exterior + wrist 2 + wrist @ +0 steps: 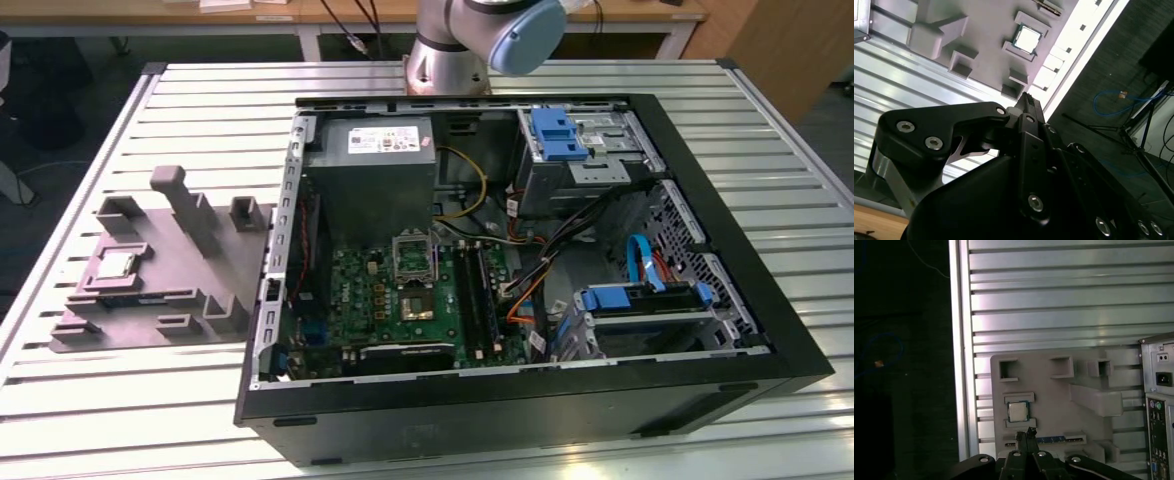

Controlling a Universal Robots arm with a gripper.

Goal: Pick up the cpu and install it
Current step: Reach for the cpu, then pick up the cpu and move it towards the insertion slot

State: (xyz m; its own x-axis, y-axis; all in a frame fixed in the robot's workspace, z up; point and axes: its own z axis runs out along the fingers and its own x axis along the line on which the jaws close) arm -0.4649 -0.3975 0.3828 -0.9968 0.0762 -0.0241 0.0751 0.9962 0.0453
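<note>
Room, exterior view: pale wooden desks [267, 10] are seen along the far side, with dark floor [54, 110] around the work area.
Surface, exterior view: a silvery slatted aluminium table [134, 420] is seen carrying all the work items.
Case: an open black desktop computer case [534, 400] is laid on its side on the table, with its green motherboard [387, 290] exposed.
Tray: a grey moulded plastic tray [174, 290] is laid just beside the computer case, on the exterior view's left.
Cpu, exterior view: the small flat square cpu with a pale silvery metal top [114, 265] is seated in a recess of the tray, on the side away from the computer case.
Arm: the base of a grey and blue robot arm [467, 40] is mounted at the table's far edge, behind the computer case.
Gripper, second wrist view: the black two-finger gripper [1026, 100] is held clear above the tray's edge.
Jaws, second wrist view: they are pressed together, and nothing is pinched between them.
Cpu, second wrist view: it is seen untouched in its recess, apart from the fingertips.
Background, second wrist view: a blue cable [1109, 105] is seen lying on the floor past the table's edge.
Surface, first wrist view: the table's slats are seen beyond the tray, with the computer case's rear panel at one side.
Jaws, first wrist view: the tips are seen closed against each other, empty, near the cpu but apart from it.
</note>
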